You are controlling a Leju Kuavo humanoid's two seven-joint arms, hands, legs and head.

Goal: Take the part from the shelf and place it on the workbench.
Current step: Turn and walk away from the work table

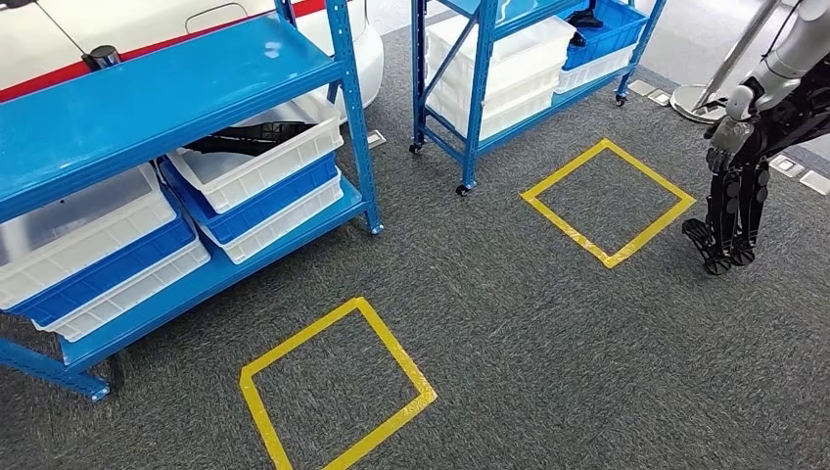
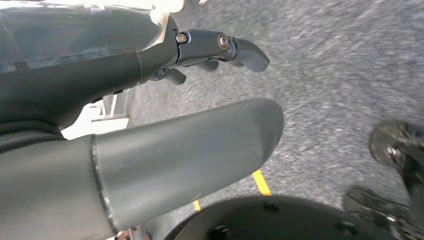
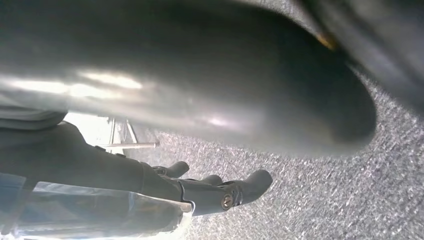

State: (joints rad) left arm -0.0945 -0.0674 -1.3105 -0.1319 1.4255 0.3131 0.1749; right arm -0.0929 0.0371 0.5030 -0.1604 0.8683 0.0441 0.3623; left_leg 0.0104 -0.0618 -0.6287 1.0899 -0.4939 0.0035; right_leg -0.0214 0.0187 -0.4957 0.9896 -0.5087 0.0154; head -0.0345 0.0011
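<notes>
**Approach to the shelf, both hands hanging free**

The left hand (image 2: pixel 150 130) hangs with thumb and dark fingers (image 2: pixel 235 50) apart and nothing between them; the right hand (image 3: pixel 200 150) hangs likewise, its fingers (image 3: pixel 240 190) loosely extended over grey carpet, holding nothing; outward from there, the near blue shelf (image 1: pixel 147 108) is the landmark; on its lower level sit stacked white and blue bins (image 1: pixel 259 171), and the dark item (image 1: pixel 245 137) lying in the top white bin is probably the part, though too small to tell for sure; a yellow floor square (image 1: pixel 333 392) lies just in front of the shelf; another humanoid robot (image 1: pixel 749 147) stands well off to the shelf's right; the step in hand looks like approach, with the part unpicked; next calls for squaring up to the shelf and raising a hand toward that bin
</notes>
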